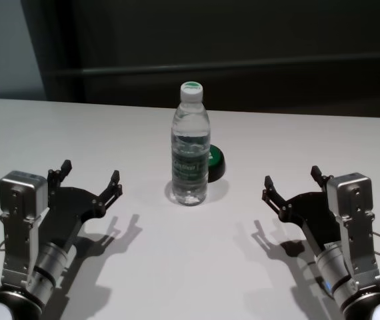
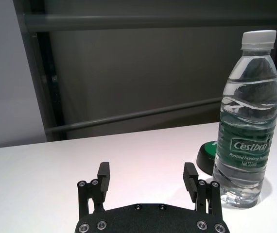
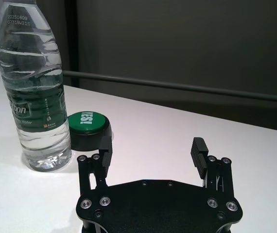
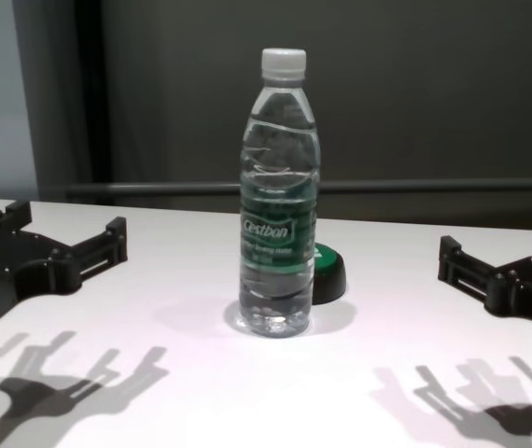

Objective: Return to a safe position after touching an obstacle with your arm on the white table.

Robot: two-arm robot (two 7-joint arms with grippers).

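Observation:
The obstacle, a clear water bottle (image 1: 191, 148) with a white cap and a dark green label, stands upright at the middle of the white table (image 1: 177, 260). It also shows in the left wrist view (image 2: 248, 126), the right wrist view (image 3: 31, 92) and the chest view (image 4: 278, 201). My left gripper (image 1: 89, 179) is open and empty, well to the left of the bottle and apart from it. My right gripper (image 1: 293, 180) is open and empty, well to the right of the bottle. Both hover low over the table, as the wrist views show, left (image 2: 148, 177) and right (image 3: 153, 150).
A low black disc with a green top (image 1: 214, 162) sits just behind and right of the bottle, close to it. A dark wall with a horizontal rail stands beyond the table's far edge (image 1: 297, 113).

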